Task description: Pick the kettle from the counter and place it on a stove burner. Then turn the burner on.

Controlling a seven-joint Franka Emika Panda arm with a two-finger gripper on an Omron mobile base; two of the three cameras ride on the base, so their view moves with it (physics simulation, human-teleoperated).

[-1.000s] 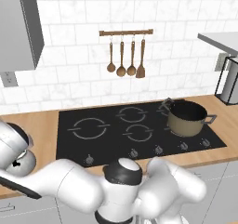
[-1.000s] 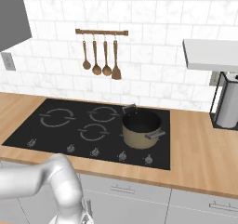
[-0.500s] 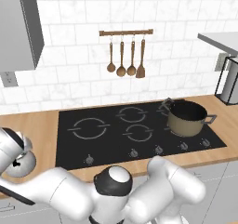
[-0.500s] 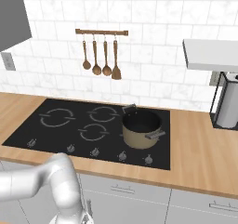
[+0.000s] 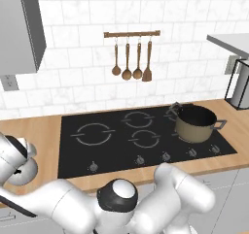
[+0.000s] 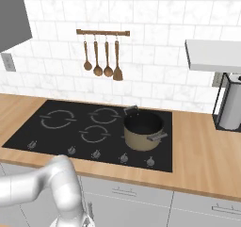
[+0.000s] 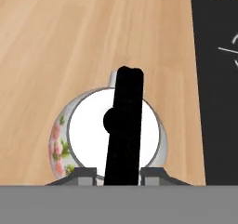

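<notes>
Kettle [image 7: 88, 139]: upright on the counter [image 7: 69, 42], near the cooktop's [image 7: 218, 102] left edge. My claw [image 7: 118, 174]: directly above, fingers straddling its black handle [image 7: 124, 125]; grip state indeterminate.

Brass pot [image 6: 143, 131] on black stovetop [image 6: 56, 127]

The small rounded silvery-white kettle [image 5: 22, 172] at the left base view's lower left is half hidden by the white arm; the gripper [image 7: 118, 173] fingertips are barely visible.
</notes>
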